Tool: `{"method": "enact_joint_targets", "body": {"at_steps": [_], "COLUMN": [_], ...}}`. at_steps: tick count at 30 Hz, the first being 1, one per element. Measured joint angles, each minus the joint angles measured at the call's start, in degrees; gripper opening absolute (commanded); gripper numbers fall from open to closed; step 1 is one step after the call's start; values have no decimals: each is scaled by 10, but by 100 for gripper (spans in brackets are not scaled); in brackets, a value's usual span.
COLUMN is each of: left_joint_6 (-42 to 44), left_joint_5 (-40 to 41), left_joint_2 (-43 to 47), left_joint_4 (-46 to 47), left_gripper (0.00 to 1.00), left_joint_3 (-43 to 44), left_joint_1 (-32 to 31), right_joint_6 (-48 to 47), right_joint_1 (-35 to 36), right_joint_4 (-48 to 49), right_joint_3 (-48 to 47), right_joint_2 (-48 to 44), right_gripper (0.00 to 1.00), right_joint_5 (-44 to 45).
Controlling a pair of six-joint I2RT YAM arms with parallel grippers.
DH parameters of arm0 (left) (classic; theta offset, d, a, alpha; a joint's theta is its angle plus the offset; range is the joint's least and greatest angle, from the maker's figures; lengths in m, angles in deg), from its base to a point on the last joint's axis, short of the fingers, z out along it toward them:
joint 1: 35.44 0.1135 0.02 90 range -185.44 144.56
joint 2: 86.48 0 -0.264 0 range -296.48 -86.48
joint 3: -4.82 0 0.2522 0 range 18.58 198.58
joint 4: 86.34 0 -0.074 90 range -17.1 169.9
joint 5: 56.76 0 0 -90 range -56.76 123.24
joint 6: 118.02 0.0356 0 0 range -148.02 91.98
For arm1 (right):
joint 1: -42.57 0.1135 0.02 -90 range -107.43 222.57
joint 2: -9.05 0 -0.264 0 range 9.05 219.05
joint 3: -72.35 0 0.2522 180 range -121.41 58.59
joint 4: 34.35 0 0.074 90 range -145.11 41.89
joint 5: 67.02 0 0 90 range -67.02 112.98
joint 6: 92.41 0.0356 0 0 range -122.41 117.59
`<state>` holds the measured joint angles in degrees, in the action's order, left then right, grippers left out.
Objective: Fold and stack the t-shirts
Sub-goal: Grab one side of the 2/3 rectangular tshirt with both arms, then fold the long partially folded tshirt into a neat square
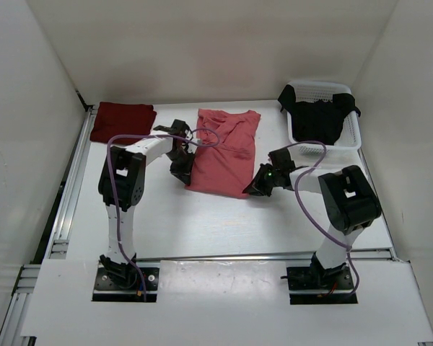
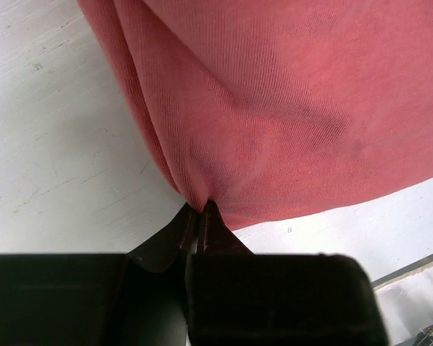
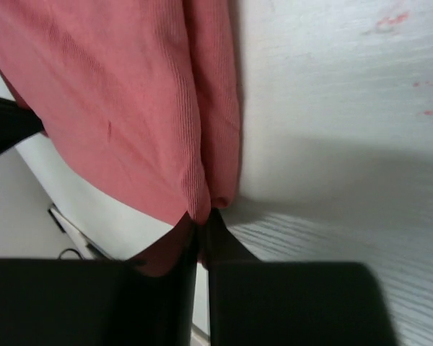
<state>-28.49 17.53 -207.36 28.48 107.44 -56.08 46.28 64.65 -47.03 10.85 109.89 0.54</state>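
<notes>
Fold step on the salmon t-shirt [image 1: 227, 148]: hem gripped, lift not yet made.
It lies flat on the surface, left of the basket [image 1: 352, 137]. Left jaws pinch shut on the hem corner farther from the basket, right jaws on the nearer one. Next, we judge, both must rise level and carry the hem over.

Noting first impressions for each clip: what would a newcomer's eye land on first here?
The salmon pink t-shirt lies mid-table, partly folded lengthwise, with the left gripper and right gripper each pinched shut on one of its near corners. Next come the folded maroon t-shirt at the far left and the black t-shirt heaped in the white basket at the far right.
</notes>
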Motion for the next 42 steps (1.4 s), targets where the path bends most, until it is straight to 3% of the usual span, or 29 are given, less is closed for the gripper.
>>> {"method": "enact_joint_targets", "body": {"at_steps": [6, 10, 15, 21, 25, 28, 36, 42], "left_joint_6": [0, -2, -5, -5, -7, -8, -4, -4], "left_joint_5": [4, 10, 29, 55, 96, 123, 136, 131], "left_joint_2": [19, 81, 179, 287, 380, 419, 257, 114], "left_joint_4": [2, -18, -110, -205, -226, -248, -255, -254], "left_gripper": [10, 10, 10, 10, 10, 10, 10, 10], "left_joint_3": [-27, -113, -187, -196, -201, -175, 104, 197], "left_joint_1": [-1, -7, -29, -70, -86, -96, -90, -66], "right_joint_6": [-3, -14, -19, 23, 61, 73, 24, -42], "right_joint_1": [-6, 14, 96, 215, 293, 313, 207, 97], "right_joint_4": [-18, -77, -177, -289, -358, -389, -441, -422], "right_joint_3": [10, 49, 85, 92, 56, 2, -91, -118], "right_joint_2": [-23, -120, -276, -404, -439, -441, -381, -264], "right_gripper": [0, 0, 0, 0, 0, 0, 0, 0], "right_joint_5": [3, 7, 20, 66, 106, 131, 148, 109]}}
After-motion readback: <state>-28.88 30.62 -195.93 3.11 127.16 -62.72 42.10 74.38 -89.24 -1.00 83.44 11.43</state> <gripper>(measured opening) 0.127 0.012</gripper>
